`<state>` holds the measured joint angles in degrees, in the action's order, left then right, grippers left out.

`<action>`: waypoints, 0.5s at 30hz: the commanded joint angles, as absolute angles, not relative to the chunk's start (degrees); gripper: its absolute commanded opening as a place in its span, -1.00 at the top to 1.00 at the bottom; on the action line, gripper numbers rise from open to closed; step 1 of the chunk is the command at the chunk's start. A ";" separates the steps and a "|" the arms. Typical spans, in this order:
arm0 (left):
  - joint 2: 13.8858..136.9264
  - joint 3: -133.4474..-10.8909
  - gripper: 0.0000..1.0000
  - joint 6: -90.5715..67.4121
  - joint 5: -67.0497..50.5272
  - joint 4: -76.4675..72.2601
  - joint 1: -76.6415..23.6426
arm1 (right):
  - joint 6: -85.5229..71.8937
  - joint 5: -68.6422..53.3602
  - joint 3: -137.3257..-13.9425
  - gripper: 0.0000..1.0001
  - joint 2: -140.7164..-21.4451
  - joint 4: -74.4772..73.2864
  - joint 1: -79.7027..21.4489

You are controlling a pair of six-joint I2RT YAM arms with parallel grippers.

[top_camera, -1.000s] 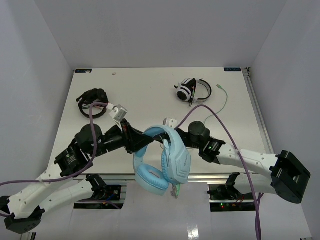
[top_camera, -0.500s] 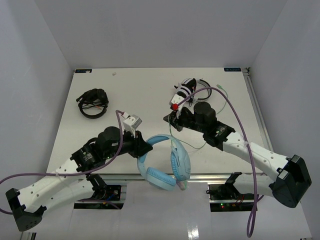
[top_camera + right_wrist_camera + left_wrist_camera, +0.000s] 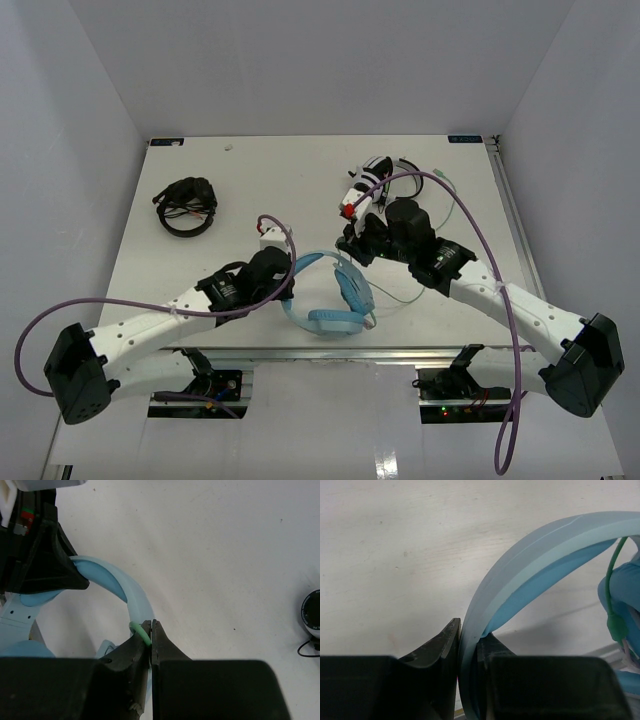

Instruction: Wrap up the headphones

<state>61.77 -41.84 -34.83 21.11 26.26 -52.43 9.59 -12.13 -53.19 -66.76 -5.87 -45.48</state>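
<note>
The left arm (image 3: 150,330) and the right arm (image 3: 520,310) are built alike: long white links with rounded edges, joined by black cylindrical motor housings. Each has a chunky black block at its base end, the left block (image 3: 75,370) and the right block (image 3: 585,365). A purple cable (image 3: 100,298) loops off the left arm, and a second purple cable (image 3: 519,390) arcs off the right. Each wrist carries a small white box; the right box (image 3: 352,205) bears a red mark. The left pincer (image 3: 469,630) and the right pincer (image 3: 151,625) have matte black fingers, wedge-shaped and tapering from wide, flat black bodies.
</note>
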 commanded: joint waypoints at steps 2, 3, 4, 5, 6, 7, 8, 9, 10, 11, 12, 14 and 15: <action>64.28 -45.09 1.00 -39.44 29.60 26.69 -52.47 | 7.23 -16.59 -55.19 0.85 -66.21 -4.22 -45.94; 64.61 -45.29 1.00 -39.75 30.33 26.75 -52.47 | 7.04 -17.44 -55.11 0.85 -66.37 -4.12 -45.97; 64.66 -45.44 1.00 -39.97 31.30 26.93 -52.47 | 7.03 -18.91 -55.12 0.85 -66.48 -4.01 -45.98; 64.54 -45.44 1.00 -40.33 31.84 27.11 -52.47 | 7.03 -19.52 -55.18 0.85 -66.66 -3.83 -46.04; 64.34 -45.38 1.00 -40.55 32.28 27.22 -52.47 | 7.03 -20.86 -55.20 0.85 -66.83 -3.43 -46.00; 64.07 -45.38 1.00 -40.76 32.79 27.45 -52.47 | 7.06 -22.26 -55.25 0.85 -67.01 -3.18 -45.97; 63.79 -45.42 1.00 -41.00 33.35 27.77 -52.47 | 7.10 -23.55 -55.33 0.85 -67.21 -3.06 -45.97; 63.43 -45.46 1.00 -41.31 34.07 28.43 -52.47 | 7.14 -24.54 -55.46 0.85 -67.41 -3.15 -45.97; 62.98 -45.51 1.00 -41.71 34.96 29.47 -52.47 | 7.19 -25.19 -55.66 0.85 -67.61 -3.50 -45.97; 62.84 -45.59 1.00 -42.13 35.77 29.79 -52.47 | 7.21 -25.57 -55.78 0.85 -67.79 -3.60 -45.97; 62.45 -45.68 1.00 -42.90 36.98 30.62 -52.47 | 7.17 -25.47 -55.91 0.85 -67.82 -3.90 -45.97; 61.43 -45.84 1.00 -44.50 39.45 32.70 -52.47 | 7.02 -25.29 -56.07 0.85 -67.56 -4.49 -45.97; 61.09 -45.88 1.00 -45.01 40.24 33.30 -52.47 | 6.89 -25.89 -56.07 0.85 -67.37 -4.48 -45.98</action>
<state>64.17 -43.25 -40.01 32.99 30.04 -52.73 7.87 -20.61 -53.17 -68.28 -7.18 -45.50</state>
